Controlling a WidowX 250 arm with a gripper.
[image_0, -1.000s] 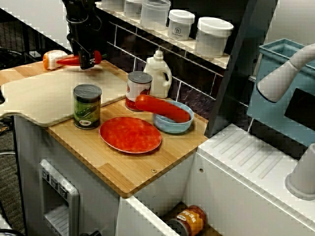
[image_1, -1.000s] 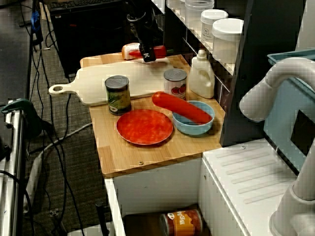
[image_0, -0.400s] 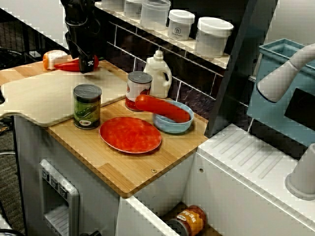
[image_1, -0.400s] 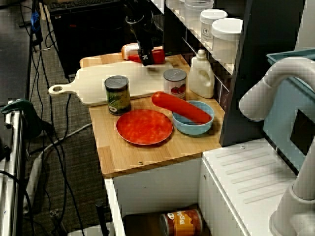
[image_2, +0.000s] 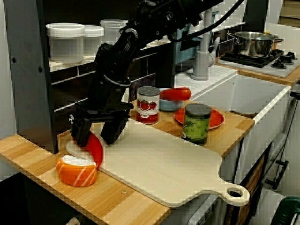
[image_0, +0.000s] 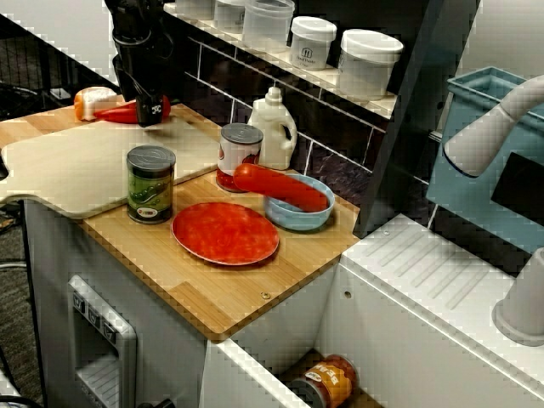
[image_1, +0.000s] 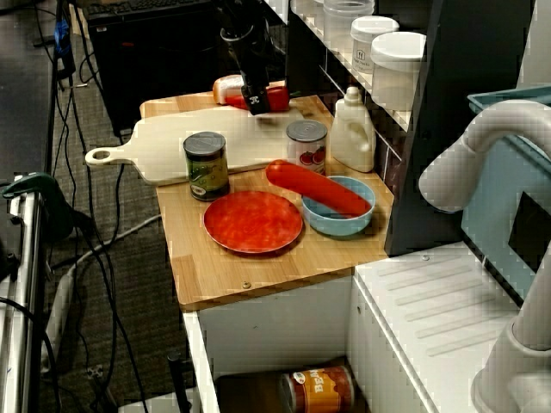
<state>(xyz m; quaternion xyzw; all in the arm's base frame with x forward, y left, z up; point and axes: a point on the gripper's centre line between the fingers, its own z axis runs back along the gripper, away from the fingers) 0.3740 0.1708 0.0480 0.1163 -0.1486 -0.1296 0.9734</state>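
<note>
1. Step in hand: the claw (image_2: 96, 137) is open around the red pepper (image_2: 95, 150) at the far corner of the cutting board (image_2: 159, 164).
2. Next move, judged: it calls for clearance from the orange-and-white piece (image_2: 77, 169) just beside the pepper.
3. Surface: wooden tabletop (image_0: 229, 297) with green can (image_0: 150, 184) and red plate (image_0: 225, 232); shelf jars (image_0: 368, 61) behind.

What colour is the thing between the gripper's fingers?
The thing is plain glossy red, clearest in the low side view.
</note>
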